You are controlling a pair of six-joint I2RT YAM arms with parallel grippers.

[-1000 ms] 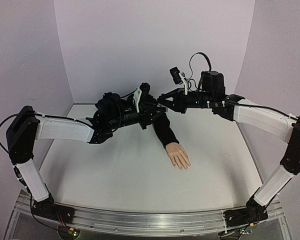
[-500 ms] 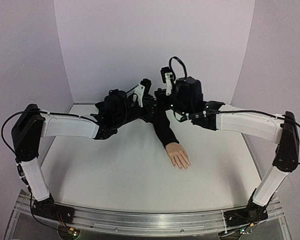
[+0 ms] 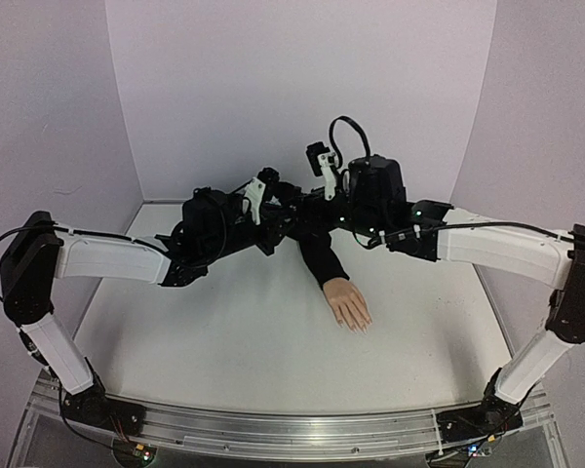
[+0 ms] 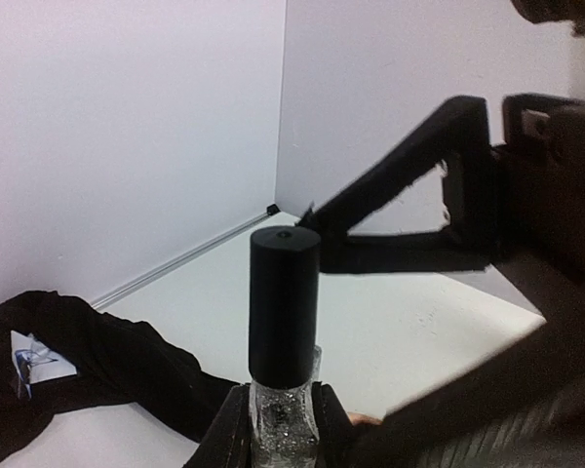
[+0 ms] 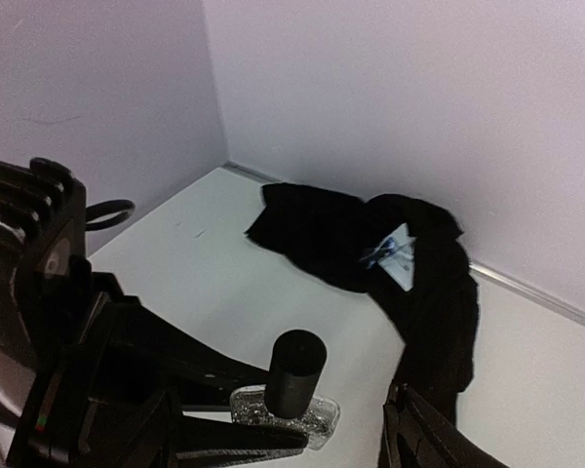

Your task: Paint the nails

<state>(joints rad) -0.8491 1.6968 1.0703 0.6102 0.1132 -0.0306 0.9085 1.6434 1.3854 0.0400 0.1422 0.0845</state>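
Observation:
A small clear bottle (image 4: 283, 414) of glittery polish with a tall black cap (image 4: 284, 297) stands upright, and my left gripper (image 4: 281, 429) is shut on its glass body. My right gripper (image 5: 283, 434) is open, its jaws standing wide on either side of the cap (image 5: 294, 370) without touching it. In the top view both grippers meet at the back of the table, left gripper (image 3: 285, 216) and right gripper (image 3: 312, 210). The mannequin hand (image 3: 348, 300) lies palm down in front of them. Its pale nails (image 3: 359, 327) point toward me, well away from both grippers.
The black sleeve (image 3: 322, 255) runs from the hand back under the grippers and bunches up near the rear wall (image 5: 370, 244). A white label (image 5: 395, 252) shows on it. Pale walls close in the table's back and sides.
My right gripper has moved a little further in from the right to the bottle. My left arm has shifted slightly left, still holding the bottle.

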